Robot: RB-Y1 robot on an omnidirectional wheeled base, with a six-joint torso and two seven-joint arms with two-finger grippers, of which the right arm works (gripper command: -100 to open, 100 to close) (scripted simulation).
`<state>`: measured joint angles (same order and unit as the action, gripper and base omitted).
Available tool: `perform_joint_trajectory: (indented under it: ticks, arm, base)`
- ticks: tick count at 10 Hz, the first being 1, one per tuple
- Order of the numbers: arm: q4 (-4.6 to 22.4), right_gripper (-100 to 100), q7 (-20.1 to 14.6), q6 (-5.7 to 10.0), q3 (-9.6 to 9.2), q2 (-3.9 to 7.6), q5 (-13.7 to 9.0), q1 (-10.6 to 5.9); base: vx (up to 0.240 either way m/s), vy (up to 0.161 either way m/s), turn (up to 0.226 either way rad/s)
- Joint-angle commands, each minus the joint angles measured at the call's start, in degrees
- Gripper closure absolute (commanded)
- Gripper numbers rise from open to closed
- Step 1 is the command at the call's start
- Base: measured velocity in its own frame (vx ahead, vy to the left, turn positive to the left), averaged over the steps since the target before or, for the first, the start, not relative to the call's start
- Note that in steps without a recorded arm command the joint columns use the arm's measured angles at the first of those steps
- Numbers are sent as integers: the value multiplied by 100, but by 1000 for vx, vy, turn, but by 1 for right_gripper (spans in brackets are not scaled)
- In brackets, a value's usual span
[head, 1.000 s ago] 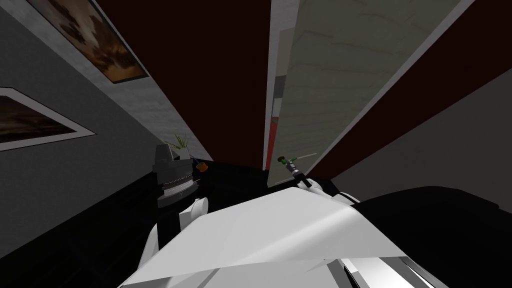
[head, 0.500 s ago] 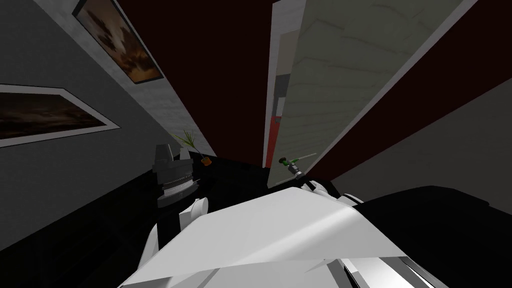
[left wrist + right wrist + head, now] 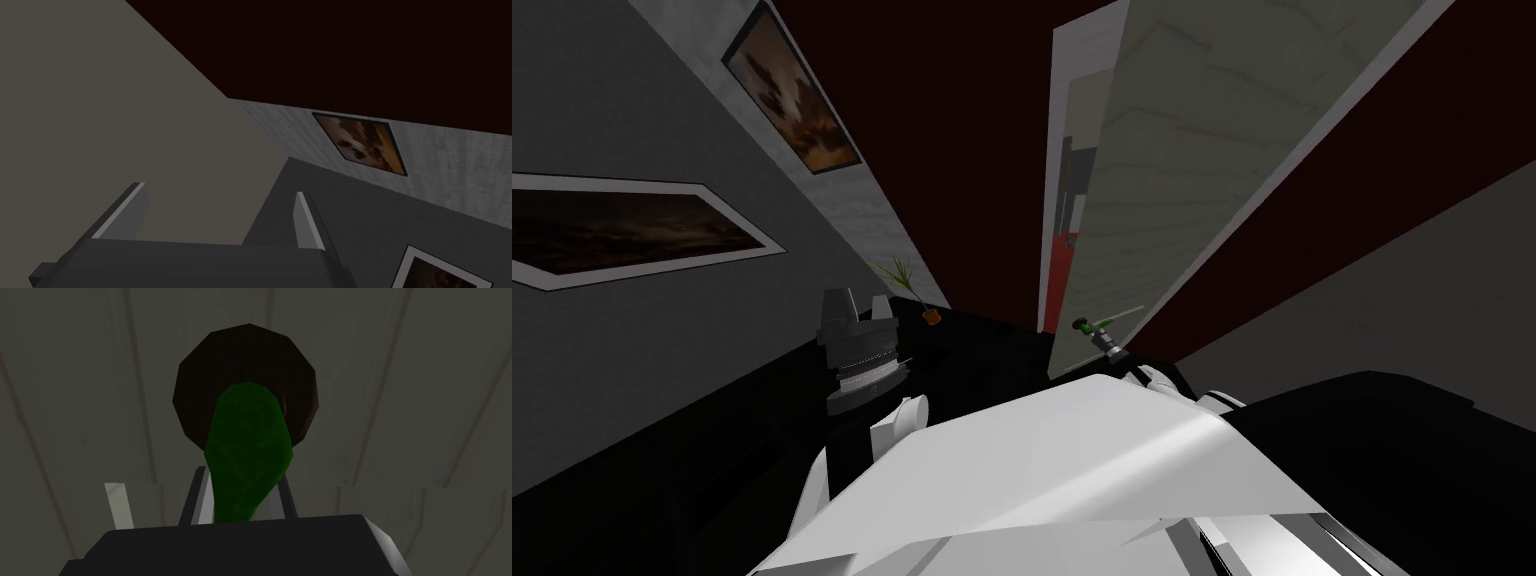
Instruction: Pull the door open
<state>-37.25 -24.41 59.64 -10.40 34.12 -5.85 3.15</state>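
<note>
The right end effector (image 3: 242, 500) is closed on the green handle (image 3: 247, 453) of the door (image 3: 400, 388). Its two fingers (image 3: 199, 500) press the sides of the handle's narrower end, just above the dark body of the end effector. The handle is a lever, and its wider end meets a dark round plate (image 3: 200, 378) that sits flat on the door's panel.

In the head view the door (image 3: 1192, 150) is pale grey-green with faint lines across it, and it stands a little open. A narrow gap (image 3: 1068, 200) shows between its free edge and the white frame (image 3: 1057, 120). The handle (image 3: 1090, 324) is on the lower part of the door, close to this free edge, and the right end effector (image 3: 1110, 345) reaches up to it from below. Dark red wall (image 3: 952, 150) lies on both sides of the doorway.

The left end effector (image 3: 859, 305) is held up on the robot's left, well apart from the door and near the grey side wall (image 3: 632, 380). Its fingers (image 3: 125, 210) are spread wide, with nothing between them.

A small potted plant (image 3: 912, 290) stands on the dark floor (image 3: 982, 350) at the foot of the wall, between the left end effector and the doorway. Two framed pictures (image 3: 797, 95) hang on the walls on that side.
</note>
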Motion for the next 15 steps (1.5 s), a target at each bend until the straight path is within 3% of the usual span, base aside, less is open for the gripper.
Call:
perform_joint_trajectory:
  ticks: [1,5,7,9,10,15]
  arm:
    - [61,100,-37,168,-28,56,-13,73]
    - [170,100,-103,468,-77,156,-35,203]
    - [262,100,-158,719,-118,240,-54,312]
    - [303,100,-183,833,-136,278,-63,361]
    - [275,100,-174,770,-150,243,-50,365]
    - [400,100,-210,975,-192,291,-69,404]
  base:
    - [-136,-64,204]
    - [-194,-96,171]
    - [-239,-82,209]
    - [-147,-87,99]
    - [-59,-37,25]
    - [-197,-84,178]
